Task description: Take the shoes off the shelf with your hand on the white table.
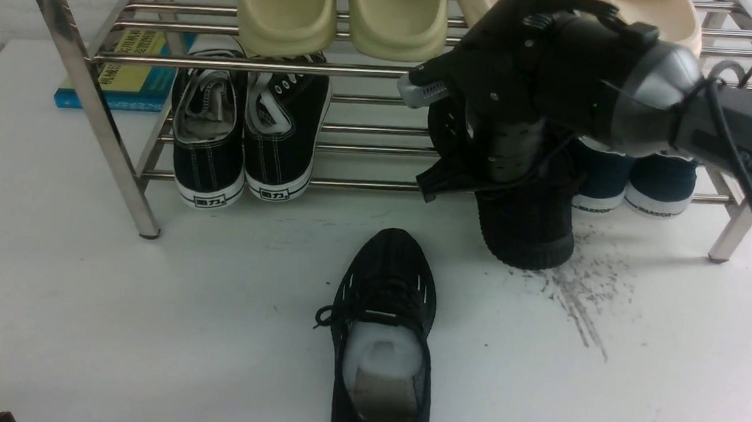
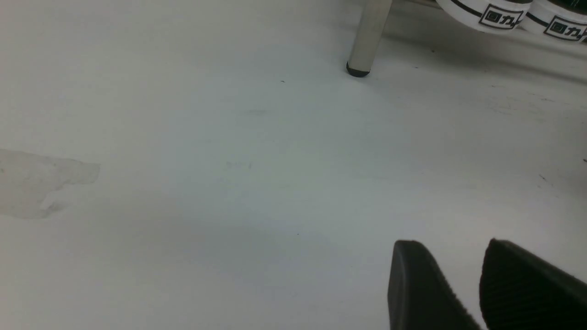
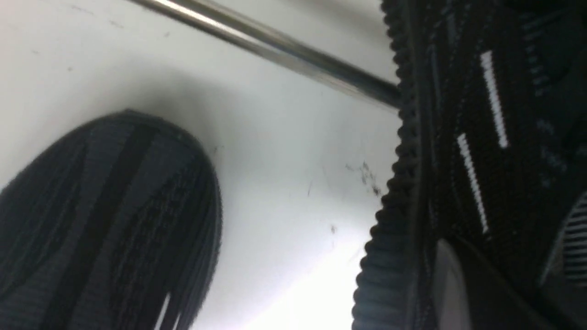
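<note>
Hand (image 1: pixel 513 95) is clamped shut on the second black sneaker (image 1: pixel 525 233), which hangs heel-down below it at the shelf's (image 1: pixel 261 65) lower tier, heel seemingly on the table (image 1: pixel 147 321). Its mate (image 1: pixel 386 303) lies on the table, nearer the robot, to the hand's left. The soft mesh may slip from the fingers, or the hand could snag the rail just above and drag the shelf.

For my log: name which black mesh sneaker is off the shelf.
The near one on the white table, toe toward the shelf, stuffing showing. The other mesh sneaker sits at the shelf's front in the right claw.
</note>
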Controlling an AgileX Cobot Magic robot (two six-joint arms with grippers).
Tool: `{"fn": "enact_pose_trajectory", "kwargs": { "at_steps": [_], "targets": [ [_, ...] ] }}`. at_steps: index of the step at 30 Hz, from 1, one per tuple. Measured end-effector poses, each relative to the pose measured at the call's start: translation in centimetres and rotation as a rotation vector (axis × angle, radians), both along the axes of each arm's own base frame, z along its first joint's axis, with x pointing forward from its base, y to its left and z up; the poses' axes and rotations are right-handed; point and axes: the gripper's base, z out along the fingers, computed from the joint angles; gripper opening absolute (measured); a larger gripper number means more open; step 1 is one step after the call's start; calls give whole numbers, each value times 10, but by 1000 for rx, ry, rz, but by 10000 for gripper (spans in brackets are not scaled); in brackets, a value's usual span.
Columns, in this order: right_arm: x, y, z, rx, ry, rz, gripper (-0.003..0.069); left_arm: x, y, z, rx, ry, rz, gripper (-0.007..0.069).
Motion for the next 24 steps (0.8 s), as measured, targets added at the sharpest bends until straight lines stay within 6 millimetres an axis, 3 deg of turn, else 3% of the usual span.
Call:
{"fn": "enact_pose_trajectory", "kwargs": {
  "at_steps": [6,13,19,24],
  "targets": [
    [-33,-4,43,91,55,1,1,0,0,0,0,0,0,242],
    [-59,4,70,161,45,74,1,0,0,0,0,0,0,242],
    [-109,12,110,279,34,179,2,0,0,0,0,0,0,242],
    [-140,2,123,322,56,223,4,0,0,0,0,0,0,242]
  ]
}}
